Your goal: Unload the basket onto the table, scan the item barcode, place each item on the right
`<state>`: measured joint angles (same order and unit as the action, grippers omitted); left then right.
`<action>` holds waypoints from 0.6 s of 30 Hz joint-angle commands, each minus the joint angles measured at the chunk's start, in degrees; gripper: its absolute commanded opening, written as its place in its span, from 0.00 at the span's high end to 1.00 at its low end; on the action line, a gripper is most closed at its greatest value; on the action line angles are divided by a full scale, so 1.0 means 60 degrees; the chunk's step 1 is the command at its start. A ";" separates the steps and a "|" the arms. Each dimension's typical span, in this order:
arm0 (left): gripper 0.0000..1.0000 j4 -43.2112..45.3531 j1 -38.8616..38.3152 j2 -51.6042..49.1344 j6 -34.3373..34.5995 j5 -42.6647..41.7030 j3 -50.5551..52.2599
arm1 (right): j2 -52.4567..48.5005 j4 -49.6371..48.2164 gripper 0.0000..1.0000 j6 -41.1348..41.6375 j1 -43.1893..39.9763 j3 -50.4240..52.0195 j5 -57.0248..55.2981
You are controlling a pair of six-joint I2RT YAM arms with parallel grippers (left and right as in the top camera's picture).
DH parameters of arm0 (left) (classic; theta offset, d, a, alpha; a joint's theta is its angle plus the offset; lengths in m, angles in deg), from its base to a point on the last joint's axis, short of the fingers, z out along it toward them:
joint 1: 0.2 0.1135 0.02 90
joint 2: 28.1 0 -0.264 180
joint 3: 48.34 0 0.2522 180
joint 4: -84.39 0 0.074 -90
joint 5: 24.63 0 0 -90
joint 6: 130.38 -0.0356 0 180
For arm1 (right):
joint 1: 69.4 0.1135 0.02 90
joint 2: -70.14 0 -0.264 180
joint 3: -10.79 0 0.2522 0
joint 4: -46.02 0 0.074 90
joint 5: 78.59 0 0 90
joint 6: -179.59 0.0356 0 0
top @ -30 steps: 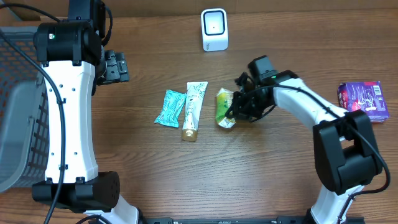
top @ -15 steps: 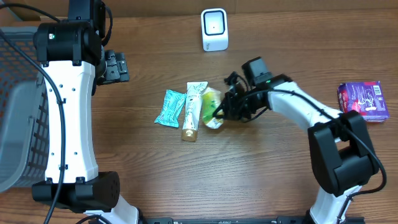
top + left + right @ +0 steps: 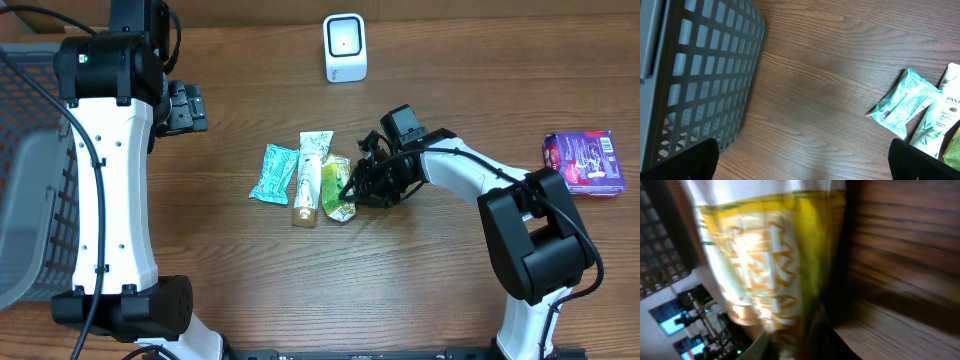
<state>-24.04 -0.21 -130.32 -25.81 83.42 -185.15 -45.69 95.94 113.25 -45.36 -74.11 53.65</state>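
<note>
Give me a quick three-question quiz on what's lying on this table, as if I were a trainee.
1. True or false: the white tube lies between the teal packet and the yellow-green packet.
2. Which item is the right hand at? A) teal packet B) yellow-green packet C) white tube
3. What stands alone at the far edge of the table, apart from that row of items?

Key: 1 true. 2 B. 3 the white scanner.
</note>
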 commanded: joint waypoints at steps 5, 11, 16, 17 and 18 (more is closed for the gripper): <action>0.01 0.0036 0.0000 0.0142 -0.0106 0.0055 -0.0142 | 0.0051 0.0601 0.62 0.0087 -0.0324 -0.0004 -0.1545; 0.00 0.0036 0.0000 0.0142 -0.0106 0.0055 -0.0142 | 0.0051 0.1603 0.57 -0.0364 -0.0856 -0.0441 -0.2353; 0.00 0.0036 0.0000 0.0142 -0.0106 0.0055 -0.0142 | 0.0051 0.3952 0.46 -0.1053 -0.1071 -0.1956 -0.4572; 0.00 0.0033 0.0000 0.0142 -0.0106 0.0055 -0.0142 | 0.0051 0.4382 0.43 -0.1235 -0.1031 -0.2382 -0.4798; 0.00 0.0036 0.0000 0.0142 -0.0106 0.0055 -0.0142 | 0.0051 0.4572 0.40 -0.1388 -0.0987 -0.2612 -0.4798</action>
<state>-23.98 -0.21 -130.32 -25.81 83.42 -185.15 -45.78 121.41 108.98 -51.53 -84.05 33.01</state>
